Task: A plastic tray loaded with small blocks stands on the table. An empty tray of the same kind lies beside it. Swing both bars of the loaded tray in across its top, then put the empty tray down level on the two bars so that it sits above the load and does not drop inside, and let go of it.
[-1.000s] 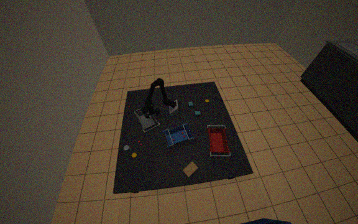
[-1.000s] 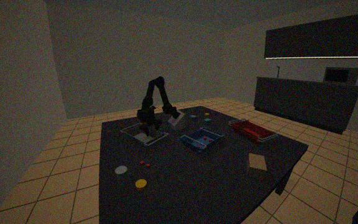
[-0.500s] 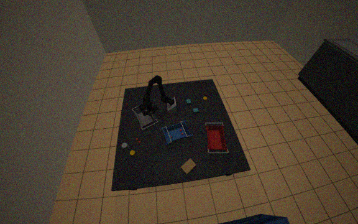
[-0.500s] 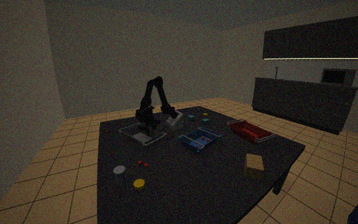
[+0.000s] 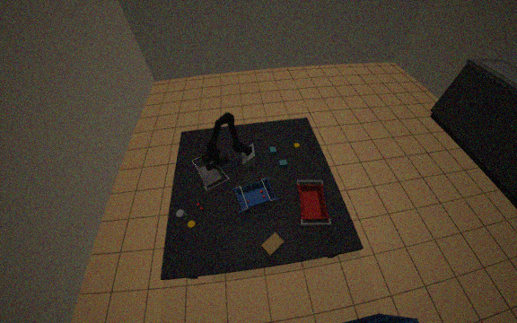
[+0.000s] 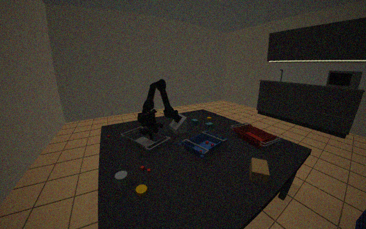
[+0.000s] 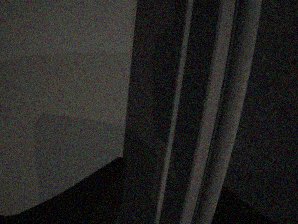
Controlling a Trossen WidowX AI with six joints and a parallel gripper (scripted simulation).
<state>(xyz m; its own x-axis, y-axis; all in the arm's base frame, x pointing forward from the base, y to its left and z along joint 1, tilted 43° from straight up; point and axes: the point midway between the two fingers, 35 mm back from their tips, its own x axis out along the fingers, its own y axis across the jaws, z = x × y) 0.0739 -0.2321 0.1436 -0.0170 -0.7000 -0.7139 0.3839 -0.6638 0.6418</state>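
Observation:
The loaded blue tray (image 5: pixel 253 197) (image 6: pixel 199 142) holds small red blocks and stands mid-table, with a wire bar at each end. A grey empty tray (image 5: pixel 214 179) (image 6: pixel 145 142) lies to its left. My gripper (image 5: pixel 209 166) (image 6: pixel 149 130) is down on the grey tray at its far side, and the fingers are shut on its wall. In the wrist view the tray's pale floor (image 7: pixel 65 100) fills the left, with its dark wall and a light wire bar running upright beside it. A red empty tray (image 5: pixel 312 203) (image 6: pixel 255 135) lies to the right of the blue one.
A tan block (image 5: pixel 272 243) (image 6: pixel 259 166) lies near the front edge. A yellow disc (image 5: pixel 191 223) (image 6: pixel 141 189), a grey disc (image 5: pixel 179 213) (image 6: pixel 121 174) and two tiny red cubes (image 5: pixel 199 205) (image 6: pixel 145 168) lie front left. Teal blocks (image 5: pixel 283 162) lie at the back.

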